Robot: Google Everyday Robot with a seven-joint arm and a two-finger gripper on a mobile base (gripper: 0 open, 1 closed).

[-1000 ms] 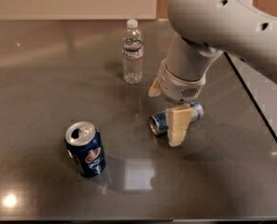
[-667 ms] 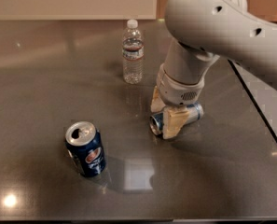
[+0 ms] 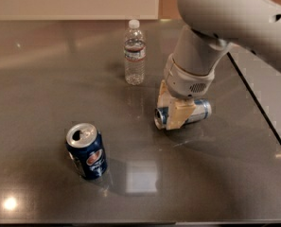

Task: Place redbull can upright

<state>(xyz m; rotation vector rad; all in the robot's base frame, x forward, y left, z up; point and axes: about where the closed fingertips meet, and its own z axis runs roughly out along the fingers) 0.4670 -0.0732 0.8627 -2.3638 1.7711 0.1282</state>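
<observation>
Gripper (image 3: 169,117) right of frame centre, down at table (image 3: 45,93) level, wrist pointing straight down. Cream fingers (image 3: 179,116) straddle redbull can (image 3: 199,110), one each side, pinching it near left end.

Redbull can on its side, lying on table, silver top toward left.

Step in hand: grasp appears made, can not yet raised.

Next move calls for: lift clear, rotate wrist till can vertical, set base flat, release.

Water bottle (image 3: 135,53) upper centre, Pepsi can (image 3: 86,151) lower left, both upright, well apart.
</observation>
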